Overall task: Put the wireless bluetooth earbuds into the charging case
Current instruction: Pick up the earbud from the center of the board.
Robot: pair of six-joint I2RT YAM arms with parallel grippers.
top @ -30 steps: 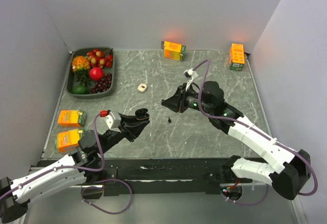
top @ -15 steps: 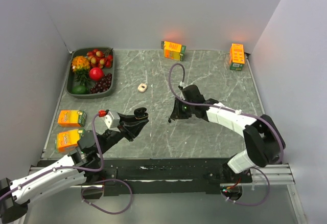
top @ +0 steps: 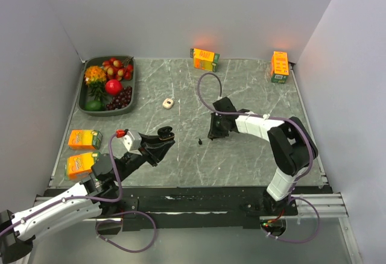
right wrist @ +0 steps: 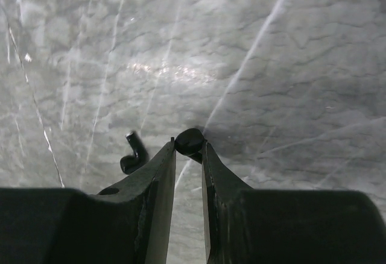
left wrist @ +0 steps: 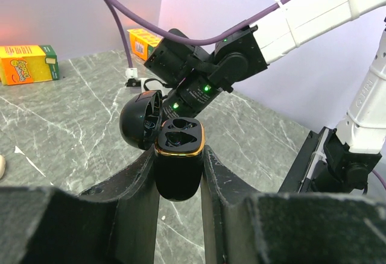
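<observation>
Right tool (right wrist: 189,153) has dropped, tips narrowly pinching a black earbud (right wrist: 189,140).

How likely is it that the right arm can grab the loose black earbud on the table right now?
Probably not yet. The earbud lies on bare table just beside the right pincer, nothing between, but that pincer is shut on another small black piece.

Soft, even overhead light, pale glare on the grey veined stone tabletop (right wrist: 175,71), wrist-view foregrounds blurred.
</observation>
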